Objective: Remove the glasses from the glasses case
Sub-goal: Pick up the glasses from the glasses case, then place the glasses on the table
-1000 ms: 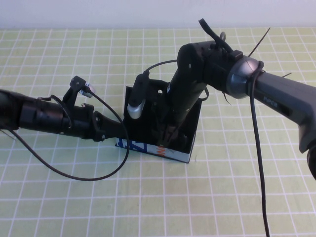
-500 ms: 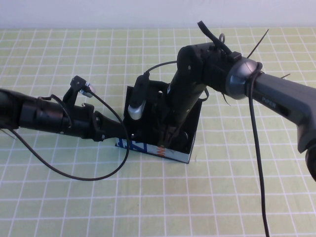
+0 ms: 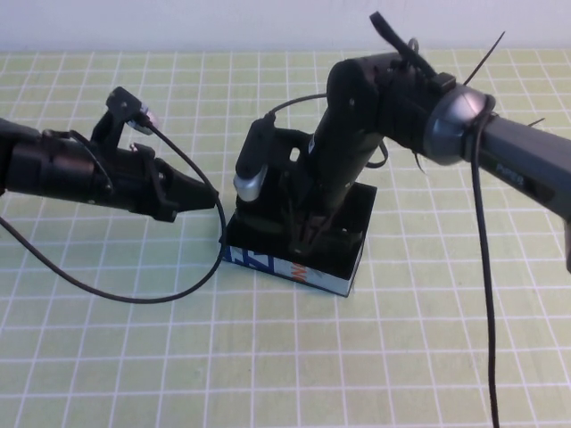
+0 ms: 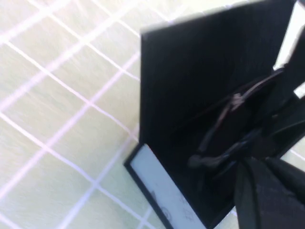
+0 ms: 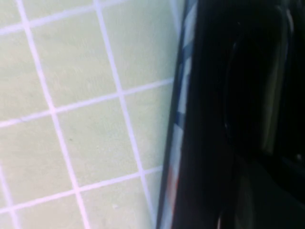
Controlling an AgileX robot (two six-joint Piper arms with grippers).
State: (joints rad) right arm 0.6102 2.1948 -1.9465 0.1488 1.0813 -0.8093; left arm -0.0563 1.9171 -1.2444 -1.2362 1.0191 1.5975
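Observation:
The glasses case (image 3: 290,266) lies mid-table, its pale blue printed side facing me and its black lid standing open behind. In the left wrist view the case (image 4: 157,183) holds the black glasses (image 4: 224,129) inside. My right gripper (image 3: 306,236) reaches down into the case, over the glasses, which it hides in the high view. The right wrist view shows the mat and the case's printed edge (image 5: 180,114) and dark interior. My left gripper (image 3: 211,201) hovers just left of the case, apart from it, shut and empty, with its fingers (image 4: 259,200) near the case's open end.
The green checked mat (image 3: 134,357) covers the table. A black cable (image 3: 134,299) loops from the left arm across the mat in front of it. The right arm's silver wrist camera (image 3: 250,183) hangs over the case's back left.
My left gripper has pulled back from the case's left side, moving left and up. The case has turned slightly. My right gripper has shut and begun to rise from the case.

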